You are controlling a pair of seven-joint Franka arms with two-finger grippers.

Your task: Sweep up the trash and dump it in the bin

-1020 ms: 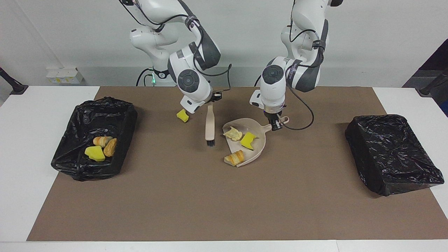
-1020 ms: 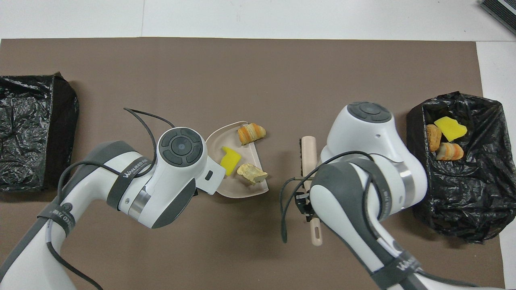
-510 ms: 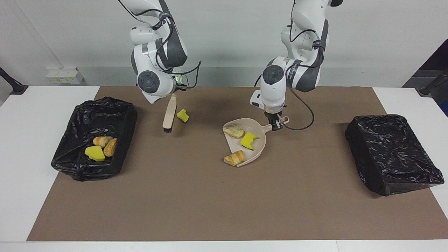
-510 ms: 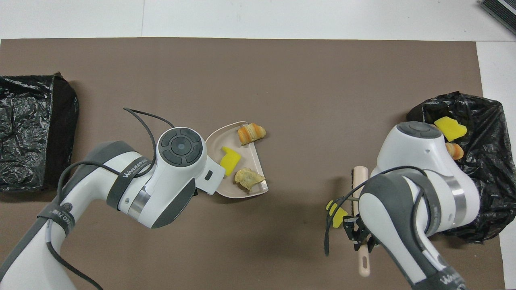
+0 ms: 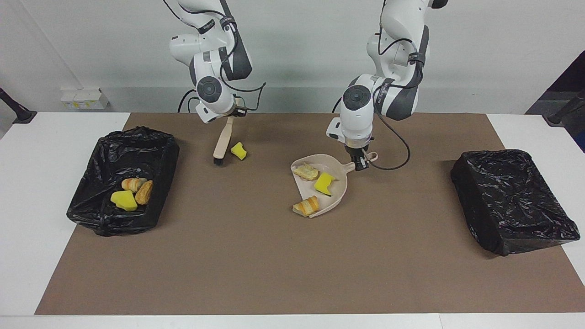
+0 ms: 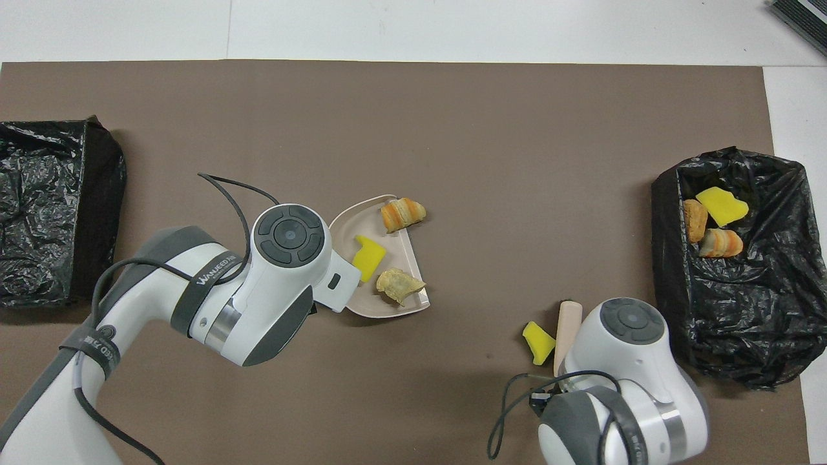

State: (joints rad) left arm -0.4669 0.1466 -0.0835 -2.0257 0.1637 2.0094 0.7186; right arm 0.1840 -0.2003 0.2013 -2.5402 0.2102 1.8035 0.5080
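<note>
My left gripper [image 5: 361,161] is shut on the handle of the beige dustpan [image 5: 337,194], which rests on the mat. A pale chunk [image 5: 305,172] and a yellow sponge bit [image 5: 324,183] lie in the pan, and a bread piece [image 5: 307,205] sits at its lip. My right gripper [image 5: 231,119] is shut on a beige brush [image 5: 222,142]. The brush hangs bristles down beside a loose yellow sponge bit [image 5: 238,151], on the side toward the right arm's end. An open black-lined bin [image 5: 103,157] holds three trash pieces [image 5: 132,192].
A second black-bagged bin [image 5: 512,201] stands at the left arm's end of the brown mat. From overhead, the right arm's wrist [image 6: 623,361] covers most of the brush [image 6: 567,323] next to the loose sponge bit [image 6: 537,342] and the open bin [image 6: 730,310].
My right arm has carried the brush from beside the dustpan, past the loose sponge bit, to its side toward the right arm's end. The pale chunk has settled in the pan. The left arm stayed still.
</note>
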